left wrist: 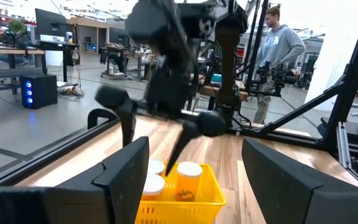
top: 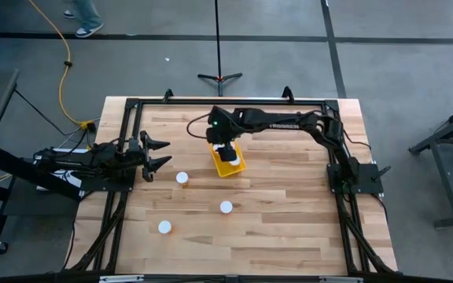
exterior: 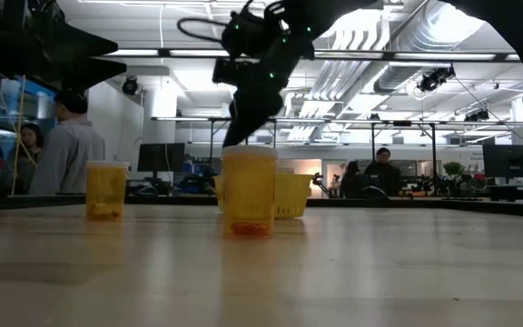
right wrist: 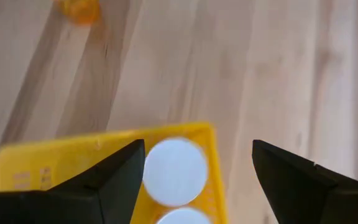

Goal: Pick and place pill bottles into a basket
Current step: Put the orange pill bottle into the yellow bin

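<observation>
The yellow basket (top: 233,167) stands on the table near its middle, with pill bottles upright inside; two white caps (right wrist: 174,171) (right wrist: 182,218) show from above. My right gripper (right wrist: 197,152) hangs open just above the basket (left wrist: 179,199), a finger on either side of a capped bottle (left wrist: 188,177), touching nothing. Three more pill bottles stand on their bases on the wood (top: 182,178) (top: 226,207) (top: 164,227). My left gripper (top: 160,154) waits open at the table's left edge.
The black frame rails (top: 132,102) run along the table's far, left and right edges. Bare wood lies between the loose bottles and the near edge. In the low view one bottle (exterior: 250,202) stands in front of the basket (exterior: 291,195). People stand in the room beyond.
</observation>
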